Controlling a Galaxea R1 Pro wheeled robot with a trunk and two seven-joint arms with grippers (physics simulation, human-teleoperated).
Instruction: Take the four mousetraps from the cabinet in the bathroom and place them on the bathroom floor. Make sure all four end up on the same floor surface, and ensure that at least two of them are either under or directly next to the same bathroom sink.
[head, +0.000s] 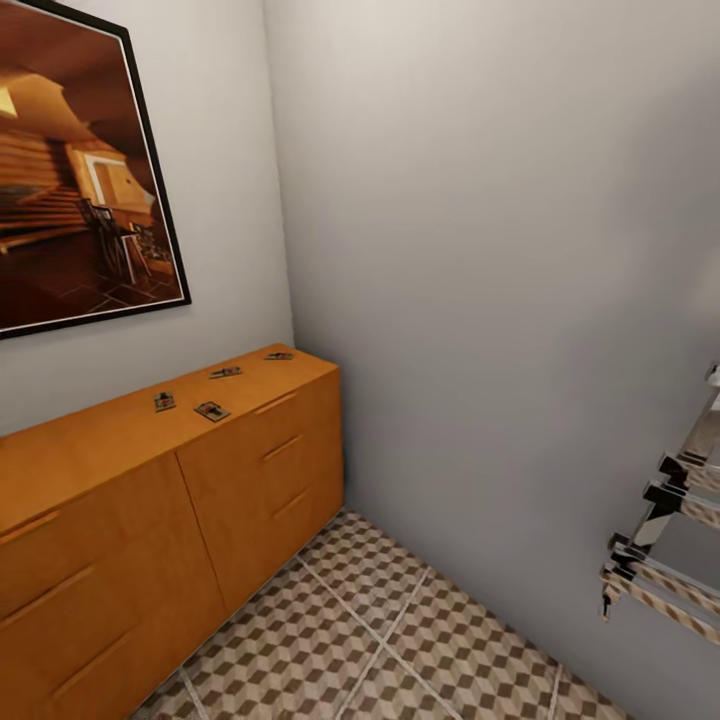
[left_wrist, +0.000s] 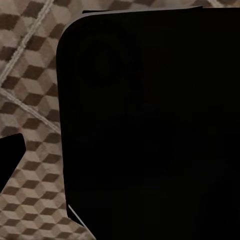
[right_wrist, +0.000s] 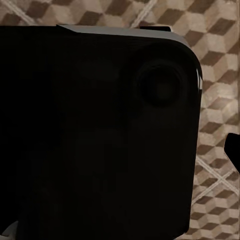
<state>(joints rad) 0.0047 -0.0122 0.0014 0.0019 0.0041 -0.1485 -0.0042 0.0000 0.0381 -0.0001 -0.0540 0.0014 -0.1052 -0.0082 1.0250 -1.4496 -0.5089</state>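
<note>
Several mousetraps lie on the flat top of the orange-brown cabinet (head: 250, 470) along the left wall. Two of them (head: 164, 402) (head: 211, 411) are side by side near the middle, another (head: 225, 372) lies farther back, and one (head: 279, 356) is near the far end. The cube-patterned bathroom floor (head: 400, 620) spreads in front of the cabinet. The sink is out of view. In both wrist views a large black robot part (left_wrist: 150, 125) (right_wrist: 100, 135) hangs over the tiles. A dark tip (left_wrist: 10, 160) (right_wrist: 234, 147) juts in at the edge of each, and its state is unreadable.
A dark-framed picture (head: 80, 170) hangs above the cabinet. A chrome towel rail (head: 665, 560) projects from the right wall at low height. The room ends in a grey corner just beyond the cabinet's far end, leaving no strip of tiles between that end and the right wall.
</note>
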